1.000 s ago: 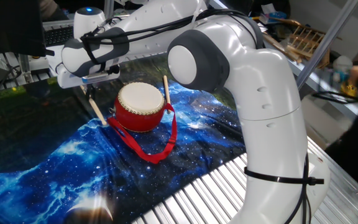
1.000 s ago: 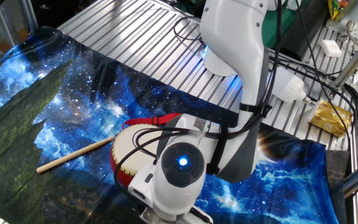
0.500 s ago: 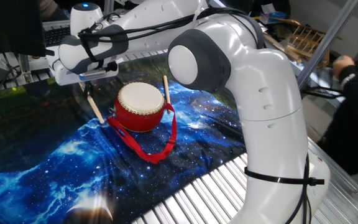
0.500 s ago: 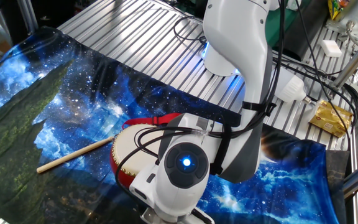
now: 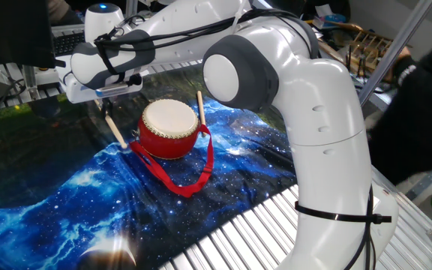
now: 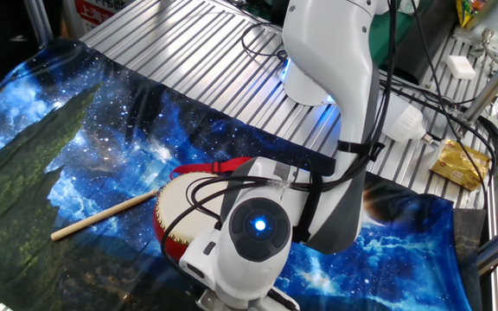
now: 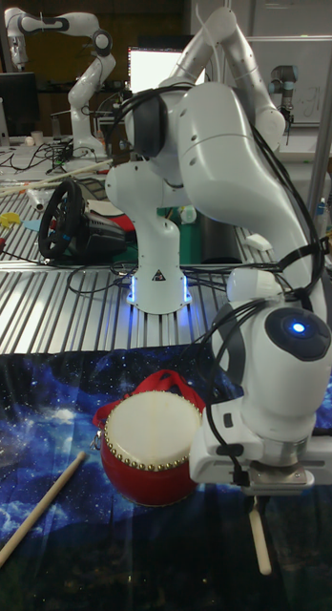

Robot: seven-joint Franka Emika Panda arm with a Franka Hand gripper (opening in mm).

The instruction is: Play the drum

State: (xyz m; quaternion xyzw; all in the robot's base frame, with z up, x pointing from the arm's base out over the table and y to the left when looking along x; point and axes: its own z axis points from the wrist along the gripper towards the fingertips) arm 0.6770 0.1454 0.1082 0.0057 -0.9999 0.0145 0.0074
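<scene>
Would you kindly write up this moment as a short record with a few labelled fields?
setting: metal slatted table partly covered by a galaxy-print cloth
drum: red body, cream skin, upright on the cloth
strap: red ribbon trailing over the cloth in front of the drum
stick one: held upright beside the drum under the pincer
stick two: lying on the cloth on the drum's other side
pincer: shut on stick one, tip low near the cloth
contact with drum skin: none visible
</scene>
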